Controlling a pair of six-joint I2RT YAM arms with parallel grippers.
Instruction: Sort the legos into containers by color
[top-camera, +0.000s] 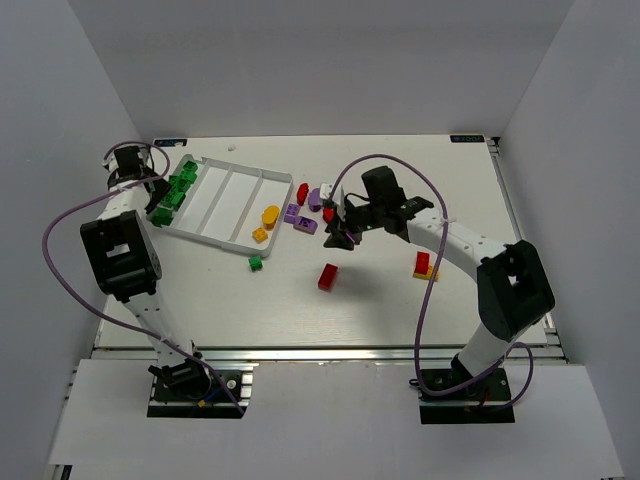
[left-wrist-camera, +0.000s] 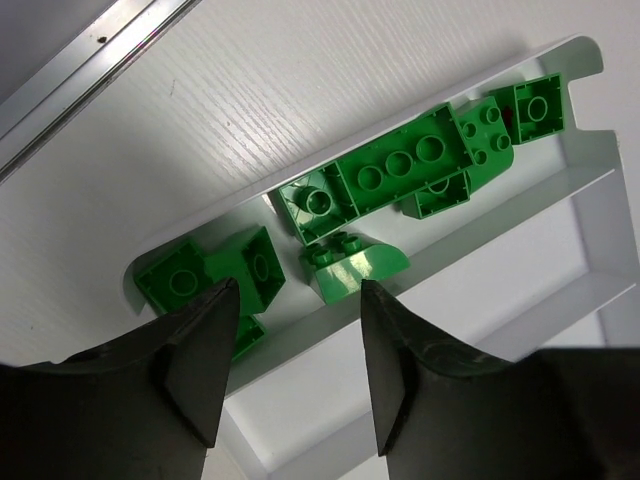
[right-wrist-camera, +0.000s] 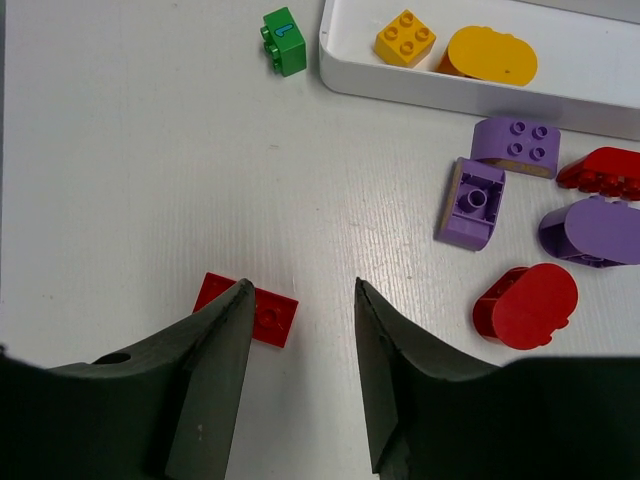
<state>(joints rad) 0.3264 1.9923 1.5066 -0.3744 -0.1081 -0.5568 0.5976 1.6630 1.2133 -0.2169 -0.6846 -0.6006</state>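
Both hands are let go right now, nothing pinched in either one.

The left hand (left-wrist-camera: 300, 287) hangs over the end slot of the white tray (left-wrist-camera: 480, 240) with its fingers spread. The green bricks (left-wrist-camera: 400, 165) are piled in that slot, right under the hand and just past its fingertips. One small rounded green brick (left-wrist-camera: 355, 268) lies in the slot right in line with the gap between the two tips. As far as I can see, neither finger touches it. A green square brick (left-wrist-camera: 255, 262) sits right by the finger on the left of that wrist view.

The right hand (right-wrist-camera: 300, 285) is well above the worktop (right-wrist-camera: 120, 150), jaws apart, with only bare worktop showing in the gap. A flat red brick (right-wrist-camera: 265, 312) lies right at the finger on the left of the wrist view, partly hidden under it, but they don't touch. On the other side of the hand a red oval brick (right-wrist-camera: 525, 305) sits close by. A bit further out that way is a bunch of purple bricks (right-wrist-camera: 472, 200) and another red brick (right-wrist-camera: 605, 170).

Straight ahead of this hand there's a lone green brick (right-wrist-camera: 285, 40) on the worktop, just outside the tray's corner. Beside it a yellow square brick (right-wrist-camera: 405, 37) and an orange oval (right-wrist-camera: 490, 55) lie inside the tray slot nearest the hand. Back behind the hand, next to its own arm, a red-on-yellow stack (top-camera: 422, 262) stands on the worktop.
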